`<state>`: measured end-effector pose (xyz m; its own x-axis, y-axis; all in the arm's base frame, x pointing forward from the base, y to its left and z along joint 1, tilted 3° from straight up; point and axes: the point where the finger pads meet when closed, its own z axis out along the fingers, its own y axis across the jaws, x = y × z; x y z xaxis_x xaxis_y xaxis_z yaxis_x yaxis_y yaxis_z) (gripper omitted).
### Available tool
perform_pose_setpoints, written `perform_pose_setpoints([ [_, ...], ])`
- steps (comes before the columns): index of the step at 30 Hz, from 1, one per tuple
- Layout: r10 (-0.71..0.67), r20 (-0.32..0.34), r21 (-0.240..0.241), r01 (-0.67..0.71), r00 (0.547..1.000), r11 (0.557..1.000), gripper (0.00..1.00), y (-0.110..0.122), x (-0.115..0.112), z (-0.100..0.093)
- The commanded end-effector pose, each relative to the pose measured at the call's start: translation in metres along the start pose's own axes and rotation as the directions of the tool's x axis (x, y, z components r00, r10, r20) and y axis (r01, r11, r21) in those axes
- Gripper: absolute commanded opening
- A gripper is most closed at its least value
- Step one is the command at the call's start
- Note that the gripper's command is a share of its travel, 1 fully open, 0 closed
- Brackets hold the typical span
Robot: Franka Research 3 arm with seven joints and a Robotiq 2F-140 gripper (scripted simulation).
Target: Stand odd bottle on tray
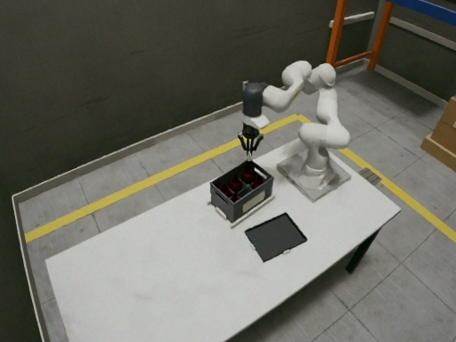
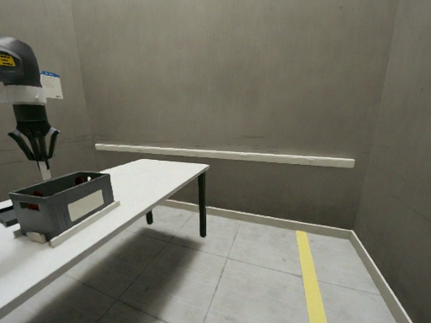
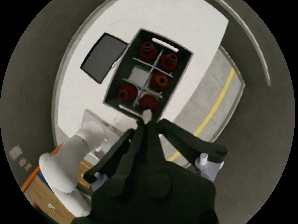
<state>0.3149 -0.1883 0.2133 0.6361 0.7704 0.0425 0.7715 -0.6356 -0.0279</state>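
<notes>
Hanging high over one end of the crate (image 1: 223, 204) (image 2: 45, 216) (image 3: 124, 67), pointing downward with the pincer (image 1: 249, 156) (image 2: 44, 169) (image 3: 148, 115) fully closed, fingertips together and gripping nothing. Keeping the fingertips above the crate's rim, apart from it. Standing inside the crate with all five bottles: two (image 3: 147, 51) (image 3: 128, 93) at the ends of the row nearer the tray (image 1: 276, 237) (image 2: 8, 216) (image 3: 104, 57), three (image 3: 170, 62) (image 3: 160, 81) (image 3: 148, 102) filling the other row. Showing red-brown tops among pale dividers, but appearing too small and dark to tell which neck is different. Resting level on the bench (image 1: 156, 254) (image 2: 147, 181) (image 3: 75, 90) with the crate, showing a pale label (image 1: 255, 201) (image 2: 85, 205) on one long side, beside pale strips along the foot. Lying flat with the tray, a narrow gap from the crate, showing a bare dark surface.
</notes>
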Motion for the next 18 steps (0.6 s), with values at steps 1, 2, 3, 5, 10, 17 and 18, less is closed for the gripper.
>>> perform_pose_setpoints([
  [1, -0.005, -0.001, 0.001, 0.005, 1.000, 1.000, 0.10, 0.000, 0.001, -0.001],
  [2, -0.005, -0.001, 0.001, 0.005, 1.000, 1.000, 0.10, 0.000, 0.001, -0.001],
  [3, -0.005, -0.001, 0.001, 0.005, 1.000, 1.000, 0.10, 0.000, 0.001, -0.001],
  [5, -0.005, -0.001, 0.001, 0.005, 1.000, 1.000, 0.10, 0.000, 0.001, -0.001],
  [10, -0.006, -0.003, 0.000, 0.006, 1.000, 1.000, 0.10, -0.012, 0.016, -0.002],
  [17, -0.005, -0.002, 0.001, 0.005, 1.000, 1.000, 0.10, -0.061, 0.065, -0.001],
  [18, -0.005, -0.002, 0.001, 0.005, 1.000, 1.000, 0.10, -0.061, 0.065, -0.001],
])
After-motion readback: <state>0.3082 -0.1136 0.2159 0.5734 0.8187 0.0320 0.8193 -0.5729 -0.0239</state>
